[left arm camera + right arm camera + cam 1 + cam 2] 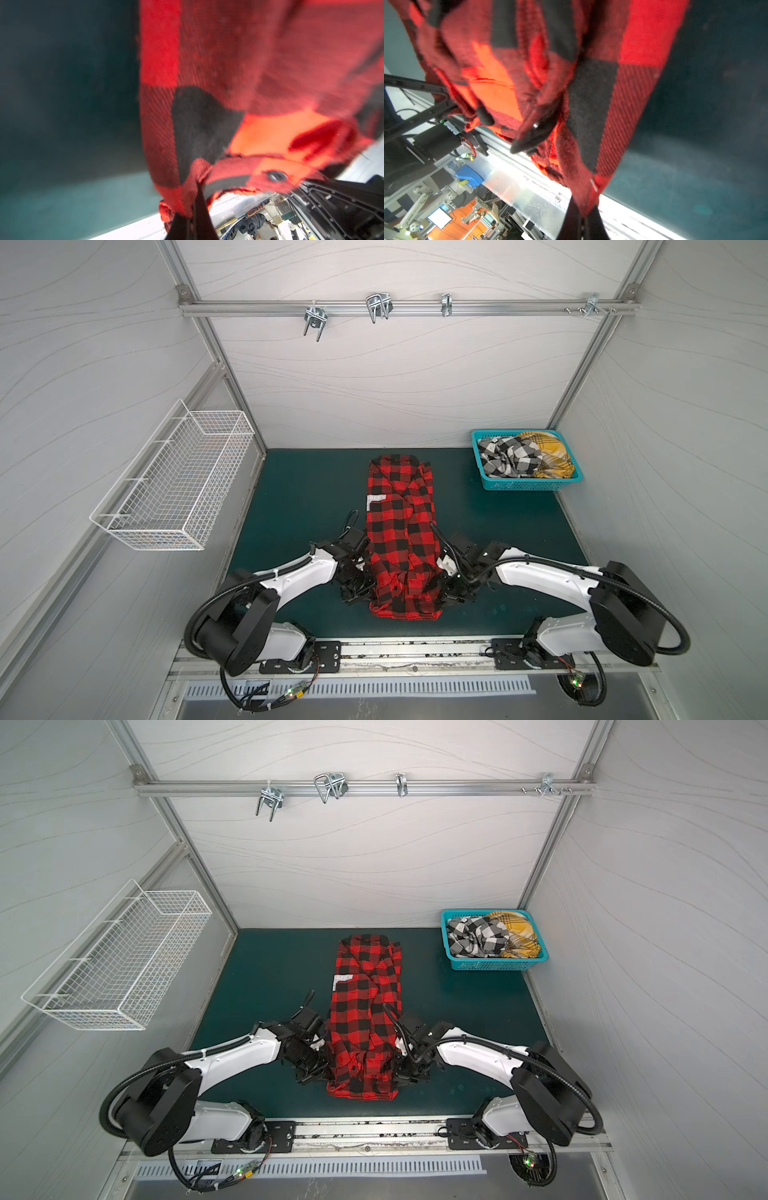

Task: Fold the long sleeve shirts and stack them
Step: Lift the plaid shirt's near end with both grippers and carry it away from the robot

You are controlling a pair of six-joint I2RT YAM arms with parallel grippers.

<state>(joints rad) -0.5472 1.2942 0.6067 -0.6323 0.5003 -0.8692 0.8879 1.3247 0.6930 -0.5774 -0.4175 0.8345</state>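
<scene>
– Two grippers, both clamped on cloth: left gripper [192, 209] and right gripper [583, 216] each pinch a side edge of the red-and-black shirt [401, 531] at its near end.
– Ok. Shirt lies as long strip on green mat [291, 489], mid-table. Soft, light, floppy imo; hold both edges, else middle sags.

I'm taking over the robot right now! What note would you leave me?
Left end effector: shut on the red-and-black shirt, at its left edge near the hem.
Right end effector: shut on the same shirt's right edge.
That shirt lies on the green table as a long narrow strip, sides already folded in.
Black-and-white shirt and yellow shirt sit crumpled in the teal basket.
Left to do: fold the red strip across, then fold the other two and stack all three.
</scene>
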